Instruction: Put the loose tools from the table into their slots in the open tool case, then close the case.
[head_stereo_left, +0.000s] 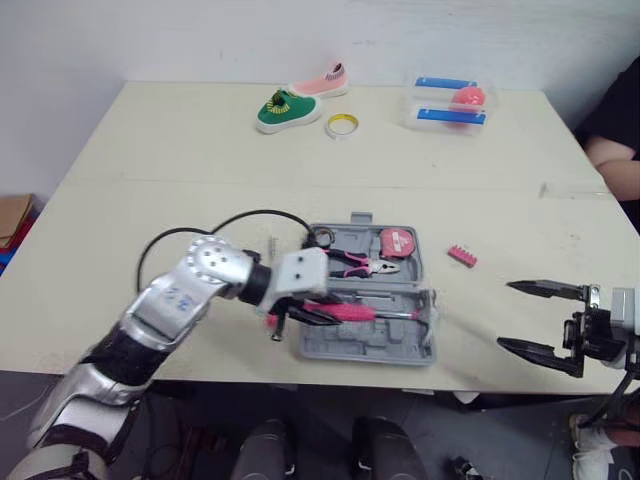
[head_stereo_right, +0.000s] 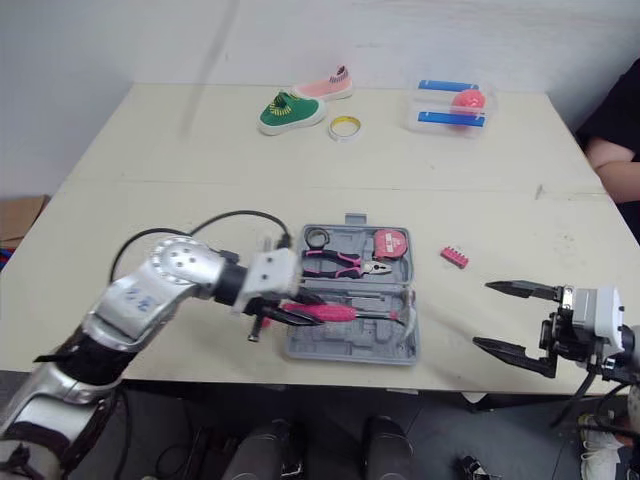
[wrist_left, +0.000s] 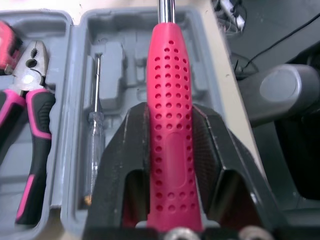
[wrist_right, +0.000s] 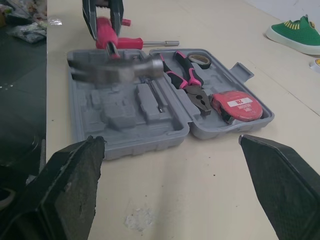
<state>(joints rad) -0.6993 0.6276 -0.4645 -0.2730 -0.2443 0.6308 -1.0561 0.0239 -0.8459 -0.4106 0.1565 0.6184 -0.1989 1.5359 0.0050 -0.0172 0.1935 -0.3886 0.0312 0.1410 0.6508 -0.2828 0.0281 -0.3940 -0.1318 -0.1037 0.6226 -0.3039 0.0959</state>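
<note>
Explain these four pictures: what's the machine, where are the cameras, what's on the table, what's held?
It is a humanoid robot with two arms, each ending in a black two-fingered gripper. Two pictures come from a stereo camera on its head, looking down at a beige table; the other two from a camera on each wrist. The left gripper is shut on a pink-handled hammer at an open grey plastic tool case, which holds pink-and-black pliers and a red tape measure. The right gripper hangs open and empty. A small pink block lies loose beside the case. Farther back lie a green shoe, a pink shoe and a yellow tape roll.
</note>
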